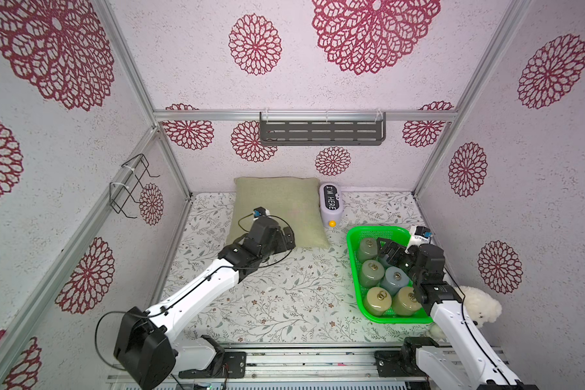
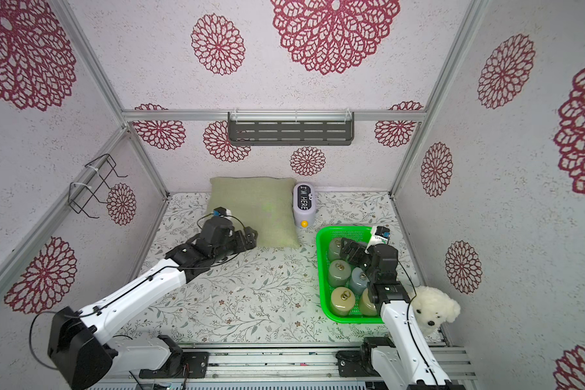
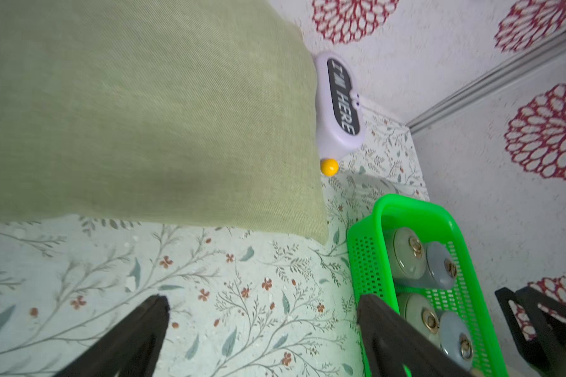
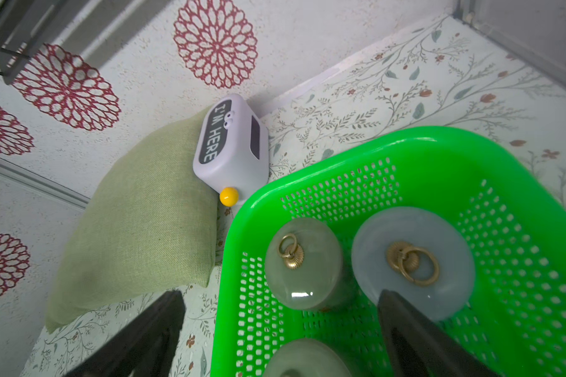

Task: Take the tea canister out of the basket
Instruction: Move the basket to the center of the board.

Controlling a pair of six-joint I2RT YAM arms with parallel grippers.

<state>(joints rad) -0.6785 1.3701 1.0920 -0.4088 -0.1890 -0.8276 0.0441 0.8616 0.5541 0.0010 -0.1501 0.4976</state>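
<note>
Floral worktop, green pillow at its back, green basket on its right side holding several upright tea canisters, right pincer spread apart over them, gripping nothing, left pincer spread apart beside the pillow

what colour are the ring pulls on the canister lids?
Brassy gold ring pulls; clearest in the right wrist view.

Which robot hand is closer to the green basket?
The right. The right gripper hangs open over the far end of the basket, above the canisters. The left gripper, open too, is off to the side at the corner of the pillow, apart from the basket.
</note>
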